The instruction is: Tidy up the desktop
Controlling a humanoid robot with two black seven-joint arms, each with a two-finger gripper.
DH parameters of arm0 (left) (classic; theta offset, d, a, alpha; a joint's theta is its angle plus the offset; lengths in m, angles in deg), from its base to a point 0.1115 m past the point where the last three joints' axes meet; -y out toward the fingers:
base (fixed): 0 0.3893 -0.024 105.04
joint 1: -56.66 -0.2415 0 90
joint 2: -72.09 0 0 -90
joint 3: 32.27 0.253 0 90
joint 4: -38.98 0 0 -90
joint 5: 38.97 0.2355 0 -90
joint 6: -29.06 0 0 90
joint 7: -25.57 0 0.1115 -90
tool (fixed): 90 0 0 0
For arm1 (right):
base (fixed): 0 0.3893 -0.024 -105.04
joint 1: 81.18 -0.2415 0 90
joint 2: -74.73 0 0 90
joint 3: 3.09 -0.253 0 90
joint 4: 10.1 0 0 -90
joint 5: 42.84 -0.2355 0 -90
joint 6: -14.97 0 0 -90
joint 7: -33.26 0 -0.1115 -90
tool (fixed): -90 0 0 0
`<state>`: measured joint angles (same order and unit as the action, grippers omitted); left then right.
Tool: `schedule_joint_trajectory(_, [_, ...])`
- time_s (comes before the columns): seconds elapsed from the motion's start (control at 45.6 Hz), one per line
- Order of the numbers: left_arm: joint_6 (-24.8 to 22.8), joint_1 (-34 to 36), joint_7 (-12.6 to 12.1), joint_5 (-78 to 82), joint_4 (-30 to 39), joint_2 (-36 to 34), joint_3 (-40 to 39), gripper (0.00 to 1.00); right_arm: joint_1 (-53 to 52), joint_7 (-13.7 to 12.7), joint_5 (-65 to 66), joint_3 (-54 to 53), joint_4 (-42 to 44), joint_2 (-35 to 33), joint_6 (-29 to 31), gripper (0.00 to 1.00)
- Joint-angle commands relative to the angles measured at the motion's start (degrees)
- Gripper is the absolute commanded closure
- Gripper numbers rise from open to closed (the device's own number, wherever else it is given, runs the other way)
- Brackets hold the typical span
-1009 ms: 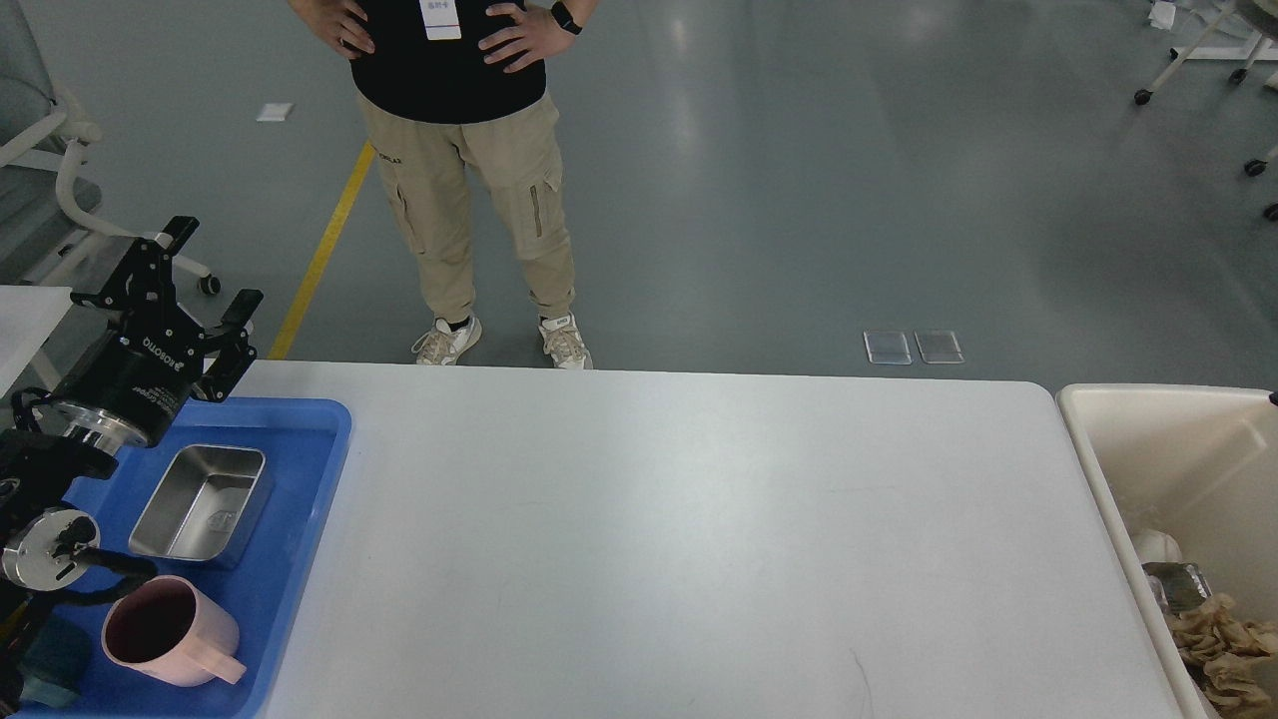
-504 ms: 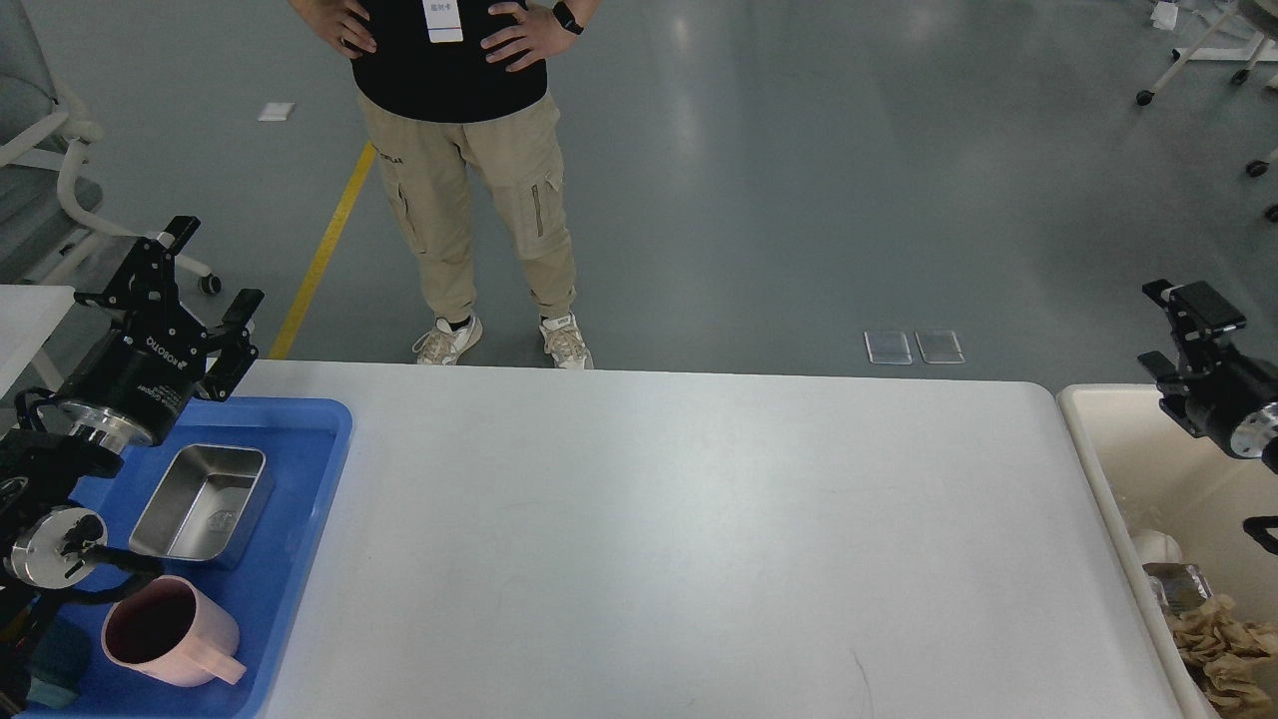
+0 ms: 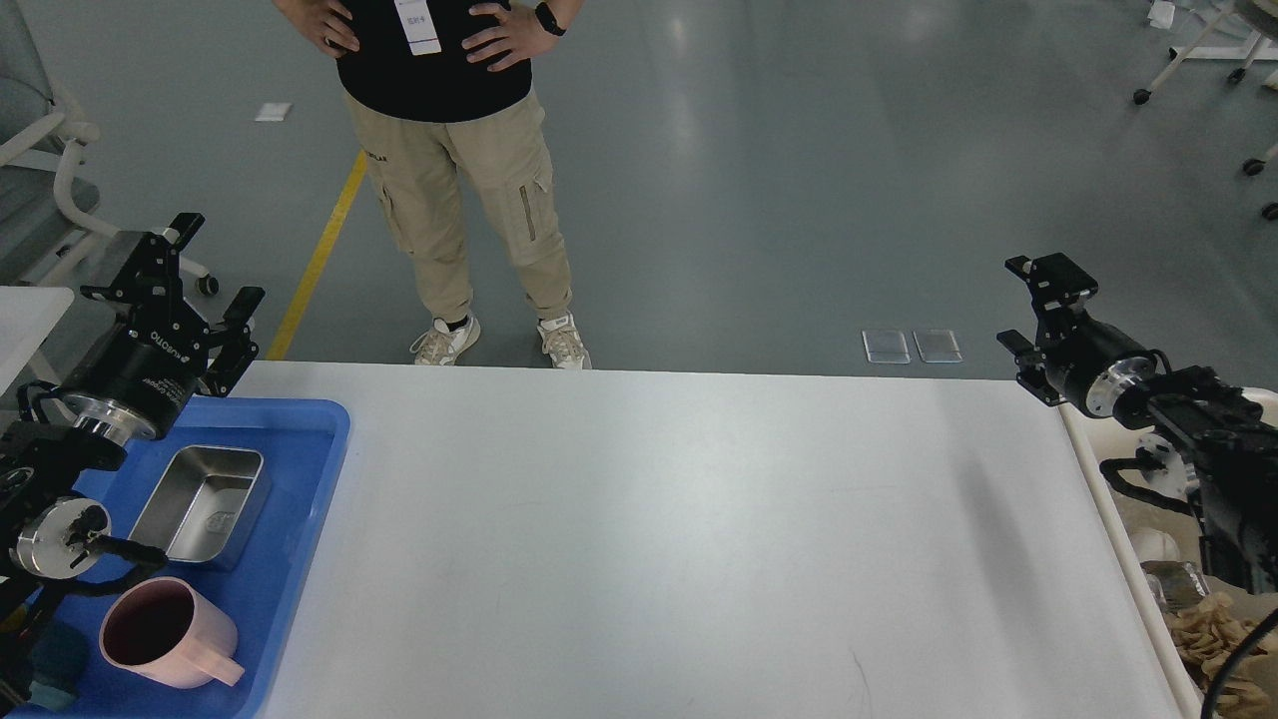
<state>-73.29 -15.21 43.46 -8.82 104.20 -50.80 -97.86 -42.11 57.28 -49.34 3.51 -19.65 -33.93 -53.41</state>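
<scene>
The desktop (image 3: 679, 539) is a large white tabletop that fills the middle of the head view, and its surface is bare. Over the far left corner, above the blue tray (image 3: 300, 559), my left gripper (image 3: 218, 260) hangs open with nothing between its fingers. My right gripper (image 3: 1024, 305) is raised over the far right corner of the desktop. It is open and holds nothing.
The blue tray holds a steel box (image 3: 203, 502) and a pink mug (image 3: 165, 634). A beige bin (image 3: 1118, 499) with crumpled brown paper (image 3: 1213, 629) stands at the table's right end. A person (image 3: 454, 170) stands just beyond the far edge.
My right arm has come in from the right and moved left and up over the table's right corner. The left arm has barely shifted. The person has leaned slightly left.
</scene>
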Motion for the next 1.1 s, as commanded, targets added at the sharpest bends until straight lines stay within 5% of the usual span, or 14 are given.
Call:
schedule_joint_trajectory(0.0, [0.3,0.0,-0.1,0.0,0.0,0.0,-0.1,0.04,-1.0,-2.5,0.0,-5.4,-2.9,0.4,0.2,0.0])
schedule_joint_trajectory(0.417, [2.2,0.2,-0.1,-0.2,0.0,0.6,-0.4,0.04,0.0,-5.6,-7.2,-18.7,-10.8,-0.5,-0.7,0.0])
schedule_joint_trajectory(1.074, [3.0,1.4,-1.6,-5.0,-1.4,0.8,-0.2,0.04,2.4,-4.4,-7.1,-18.7,-21.6,-6.0,-2.7,0.0])
